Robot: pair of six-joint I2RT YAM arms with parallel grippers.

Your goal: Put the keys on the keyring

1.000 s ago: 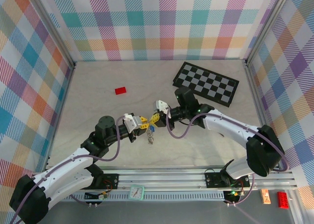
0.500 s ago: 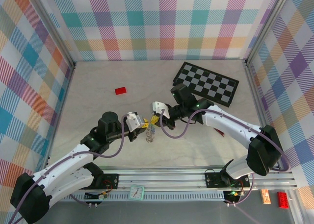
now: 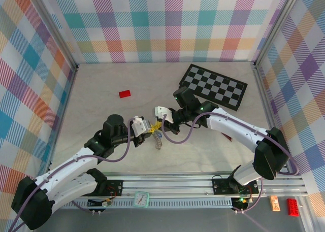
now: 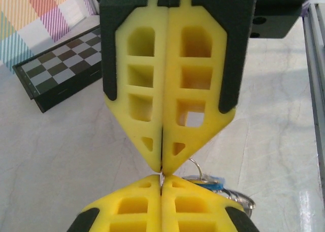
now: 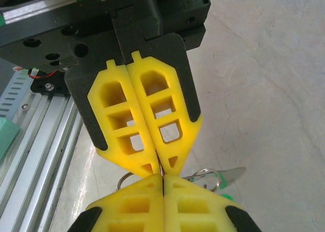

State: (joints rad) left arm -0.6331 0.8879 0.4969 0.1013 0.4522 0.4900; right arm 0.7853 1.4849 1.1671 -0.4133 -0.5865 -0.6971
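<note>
On the table (image 3: 96, 105), a red block (image 3: 124, 94) lies far left. The left gripper (image 3: 149, 130) has its jaws clenched, tip to tip against the right gripper (image 3: 158, 123), whose jaws are clenched too. A thin sliver of metal shows in the seam where they meet. The keyring (image 3: 158, 139) dangles just below that point, with the blue key (image 4: 205, 180) and green key (image 5: 227, 196) on it. The checkerboard (image 3: 213, 86) lies at the right.

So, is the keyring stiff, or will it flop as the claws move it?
Probably floppy: the keyring hangs limp below the left claw and right claw. Likely light, as two fingertip pinches carry it. The keys may swing.
</note>
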